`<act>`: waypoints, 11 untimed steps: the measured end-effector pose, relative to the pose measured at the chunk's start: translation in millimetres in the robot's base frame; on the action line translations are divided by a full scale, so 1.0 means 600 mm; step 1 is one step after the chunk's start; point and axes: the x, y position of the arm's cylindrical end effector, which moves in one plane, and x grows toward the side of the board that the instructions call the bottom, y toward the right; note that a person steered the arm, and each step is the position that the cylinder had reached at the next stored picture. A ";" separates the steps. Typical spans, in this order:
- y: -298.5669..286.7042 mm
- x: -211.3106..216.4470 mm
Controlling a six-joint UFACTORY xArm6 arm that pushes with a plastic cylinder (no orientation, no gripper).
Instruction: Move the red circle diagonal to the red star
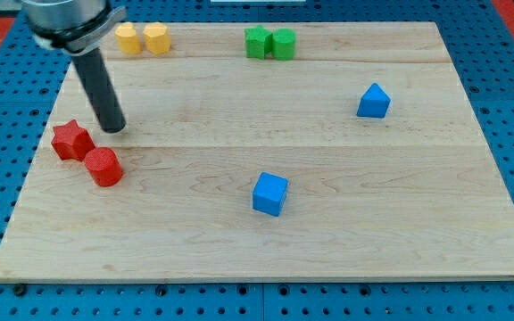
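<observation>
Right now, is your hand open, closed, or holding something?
No hand: just a rod. My tip holds nothing, sitting just up and right of the red star, above the red circle.

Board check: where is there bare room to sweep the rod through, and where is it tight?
Free: the wide middle between the blue cube and green blocks, and the whole bottom strip. Crowded: the view's left, where my tip stands just up-right of the touching red star and red circle.
</observation>
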 end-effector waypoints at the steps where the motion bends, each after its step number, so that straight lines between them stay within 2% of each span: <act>1: -0.015 0.011; 2: -0.039 0.033; 4: 0.053 0.105; 7: 0.079 0.101; 9: 0.051 0.097; 10: 0.044 0.120; 11: -0.014 0.153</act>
